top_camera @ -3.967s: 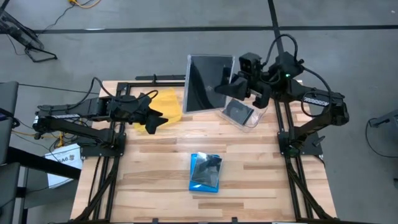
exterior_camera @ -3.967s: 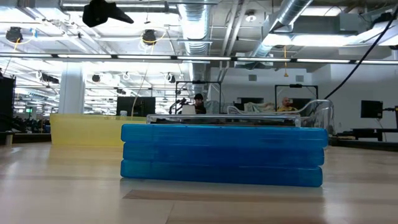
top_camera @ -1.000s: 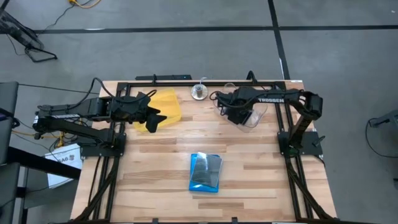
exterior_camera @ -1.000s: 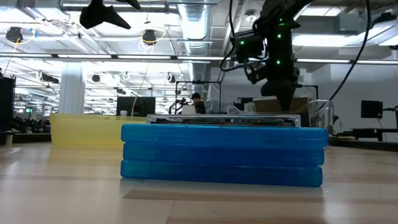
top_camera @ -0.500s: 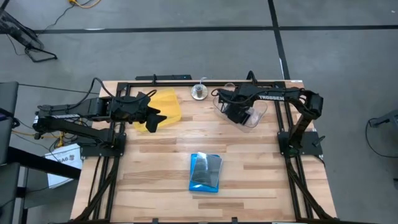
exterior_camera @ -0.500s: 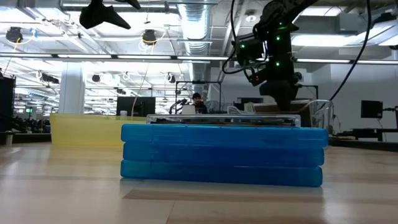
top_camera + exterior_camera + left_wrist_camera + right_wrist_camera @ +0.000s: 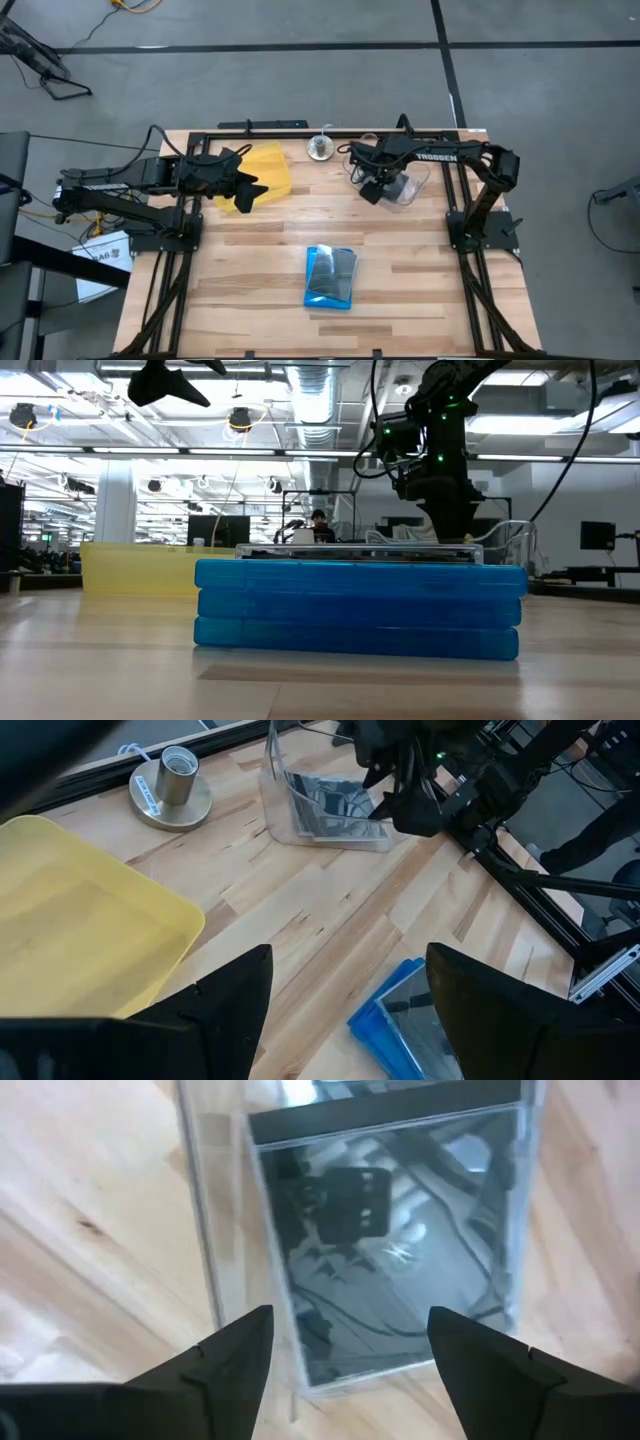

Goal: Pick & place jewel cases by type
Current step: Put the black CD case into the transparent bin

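A stack of blue jewel cases [image 7: 360, 608] with a clear, black-lined case [image 7: 333, 266] on top lies on the table's near middle. Another clear, black-lined jewel case [image 7: 385, 1230] lies flat in the clear tub [image 7: 400, 188] at the far right. My right gripper [image 7: 350, 1370] hangs open just above that tub, pointing down, with nothing between its fingers. My left gripper [image 7: 345, 1010] stands open in the air over the near edge of the yellow tray [image 7: 268, 168] at the far left, holding nothing.
A small metal socket on a round base [image 7: 170, 785] stands at the far edge between the tray and the tub. Black frame rails [image 7: 260, 127] run along the far and side edges. Bare wood lies around the stack.
My right gripper has opened over the clear tub and let go of the clear, black-lined case, which now lies flat inside the tub. Its wrist has turned while it moved across and came down over the tub.
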`<state>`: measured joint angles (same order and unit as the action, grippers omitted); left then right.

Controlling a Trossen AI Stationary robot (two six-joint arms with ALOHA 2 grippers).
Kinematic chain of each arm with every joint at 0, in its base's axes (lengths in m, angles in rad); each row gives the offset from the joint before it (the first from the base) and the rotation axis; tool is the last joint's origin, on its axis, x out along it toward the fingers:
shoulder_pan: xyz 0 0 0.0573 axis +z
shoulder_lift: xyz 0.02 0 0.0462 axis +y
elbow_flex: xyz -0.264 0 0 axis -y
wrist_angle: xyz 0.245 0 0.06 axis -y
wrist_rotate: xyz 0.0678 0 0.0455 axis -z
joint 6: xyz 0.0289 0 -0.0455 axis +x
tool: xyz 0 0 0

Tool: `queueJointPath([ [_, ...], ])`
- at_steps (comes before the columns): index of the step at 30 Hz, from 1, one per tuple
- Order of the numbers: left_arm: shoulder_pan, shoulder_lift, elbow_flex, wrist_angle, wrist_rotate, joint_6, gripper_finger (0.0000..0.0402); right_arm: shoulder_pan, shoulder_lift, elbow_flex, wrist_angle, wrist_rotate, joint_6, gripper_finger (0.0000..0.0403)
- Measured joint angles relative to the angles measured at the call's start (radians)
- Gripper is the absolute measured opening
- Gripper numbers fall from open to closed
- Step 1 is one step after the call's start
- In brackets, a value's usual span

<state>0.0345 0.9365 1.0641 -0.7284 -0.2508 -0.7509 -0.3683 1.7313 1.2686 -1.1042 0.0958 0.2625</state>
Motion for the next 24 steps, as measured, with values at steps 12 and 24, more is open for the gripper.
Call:
queueJointPath([
  [12,0.0,0.0,0.0,-0.014,0.0,-0.002,0.0255,0.0,-0.033,0.0,0.027,-0.098,0.0,0.026],
  [24,0.0,0.011,0.0,-0.029,0.013,-0.022,0.0255,-0.002,-0.279,0.001,0.042,-0.098,0.199,0.026],
])
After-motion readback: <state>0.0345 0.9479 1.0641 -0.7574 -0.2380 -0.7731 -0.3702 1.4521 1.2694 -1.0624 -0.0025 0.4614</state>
